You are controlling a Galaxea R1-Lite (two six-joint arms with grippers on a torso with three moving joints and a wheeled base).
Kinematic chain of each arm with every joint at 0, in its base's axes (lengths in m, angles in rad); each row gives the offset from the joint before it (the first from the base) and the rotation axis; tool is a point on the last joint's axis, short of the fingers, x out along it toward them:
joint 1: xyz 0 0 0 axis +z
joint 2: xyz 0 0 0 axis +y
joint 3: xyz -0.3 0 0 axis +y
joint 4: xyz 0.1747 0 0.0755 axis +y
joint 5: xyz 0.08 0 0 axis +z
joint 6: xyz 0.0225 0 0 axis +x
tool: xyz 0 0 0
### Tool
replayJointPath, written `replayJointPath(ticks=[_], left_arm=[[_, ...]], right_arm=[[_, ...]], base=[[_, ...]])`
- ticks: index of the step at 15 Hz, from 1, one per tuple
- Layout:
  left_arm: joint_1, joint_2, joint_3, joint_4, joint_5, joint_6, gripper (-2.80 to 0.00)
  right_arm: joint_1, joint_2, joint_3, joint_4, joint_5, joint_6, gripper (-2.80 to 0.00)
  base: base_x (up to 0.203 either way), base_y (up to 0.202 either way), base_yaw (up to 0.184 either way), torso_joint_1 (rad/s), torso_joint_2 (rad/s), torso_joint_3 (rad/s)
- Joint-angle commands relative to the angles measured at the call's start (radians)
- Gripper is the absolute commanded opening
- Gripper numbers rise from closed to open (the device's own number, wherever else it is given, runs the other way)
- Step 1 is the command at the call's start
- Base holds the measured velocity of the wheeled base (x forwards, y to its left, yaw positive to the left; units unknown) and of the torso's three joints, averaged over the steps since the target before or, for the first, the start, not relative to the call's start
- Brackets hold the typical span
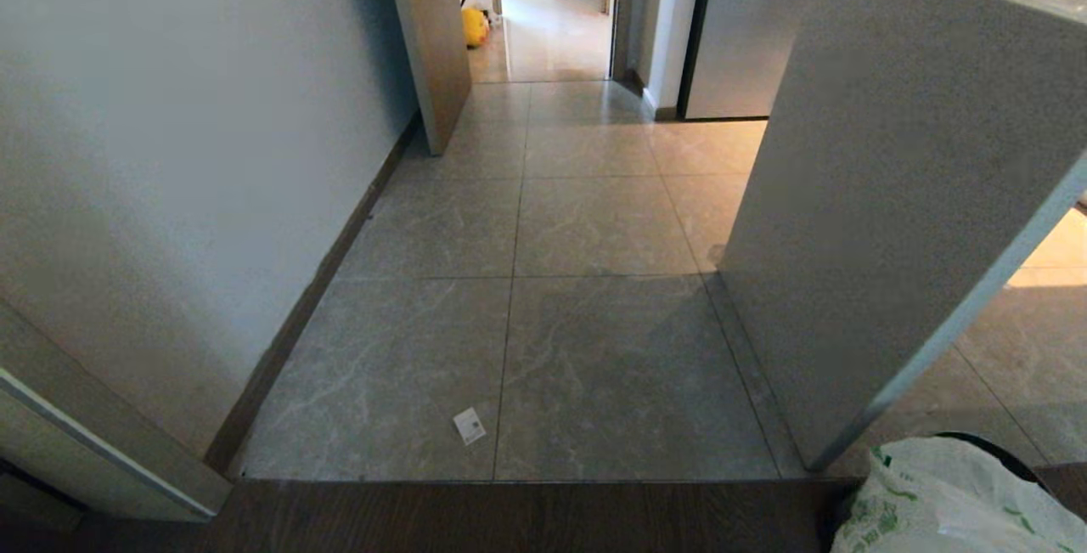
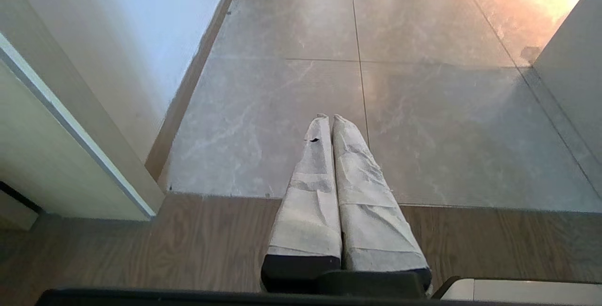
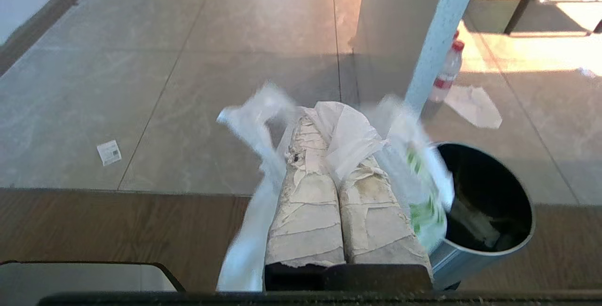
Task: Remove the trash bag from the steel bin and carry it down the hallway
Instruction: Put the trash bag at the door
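In the right wrist view my right gripper (image 3: pixel 324 120) is shut on the handles of the trash bag (image 3: pixel 350 139), thin white plastic with green print. The bag drapes over both taped fingers and hangs blurred on either side of them. Just beside it stands the steel bin (image 3: pixel 454 259), its mouth open and dark inside. The head view shows the bag (image 1: pixel 951 502) at the bottom right corner, covering part of the bin's black rim (image 1: pixel 989 442). My left gripper (image 2: pixel 329 118) is shut and empty above the floor. The hallway (image 1: pixel 552 35) shows through the far doorway.
A speckled counter side (image 1: pixel 892 196) stands close on the right and a pale wall (image 1: pixel 170 154) on the left. A paper scrap (image 1: pixel 469 426) lies on the grey tiles. A plastic bottle (image 3: pixel 447 68) and crumpled paper (image 3: pixel 472 106) lie past the counter. A yellow bag (image 1: pixel 474 26) sits by the doorway.
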Motion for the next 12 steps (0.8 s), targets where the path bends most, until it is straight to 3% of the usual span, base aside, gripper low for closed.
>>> replayJointPath(ticks=[1, 12], left_arm=[[0.000, 0.000, 0.000, 0.000, 0.000, 0.001, -2.80], [0.000, 0.000, 0.000, 0.000, 0.000, 0.010, -2.80]], right_arm=[[0.000, 0.001, 0.000, 0.000, 0.001, -0.001, -2.80], [0.000, 0.001, 0.000, 0.000, 0.001, -0.001, -2.80]], base=[[0.000, 0.000, 0.000, -0.005, 0.00, 0.044], [0.000, 0.000, 0.000, 0.001, 0.00, 0.006]])
